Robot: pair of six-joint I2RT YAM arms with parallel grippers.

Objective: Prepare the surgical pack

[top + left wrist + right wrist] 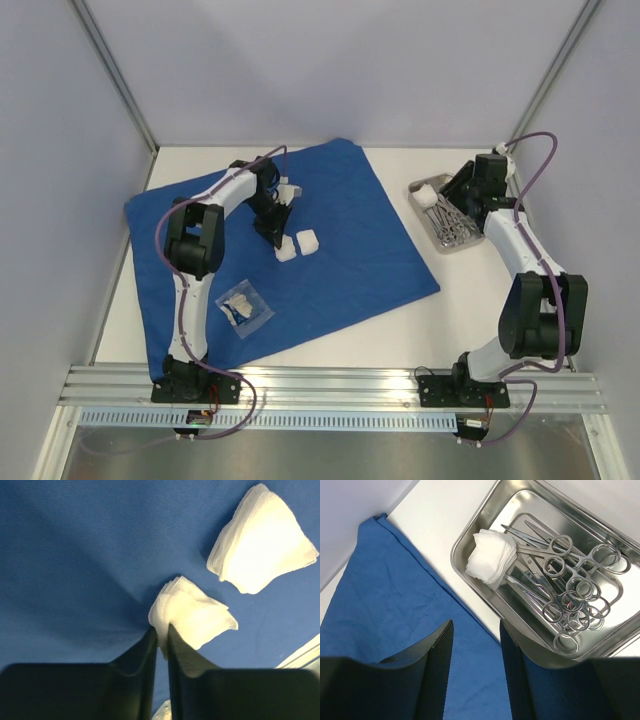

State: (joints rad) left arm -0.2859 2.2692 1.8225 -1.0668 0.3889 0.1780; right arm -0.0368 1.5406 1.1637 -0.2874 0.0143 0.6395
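Left tool [161, 629] nips gauze square [195, 617] at its corner — tray [456, 555] beside drape [395, 605] edge.

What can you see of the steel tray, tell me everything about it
The steel tray is a shallow rectangular pan of shiny metal with rounded corners and a raised rim. It sits flat on the white table, right of the blue drape, a strip of table between them. Inside lie a folded white gauze square at one end and a heap of silver ring-handled instruments. The right gripper hovers nearby, jaws open, not touching it.
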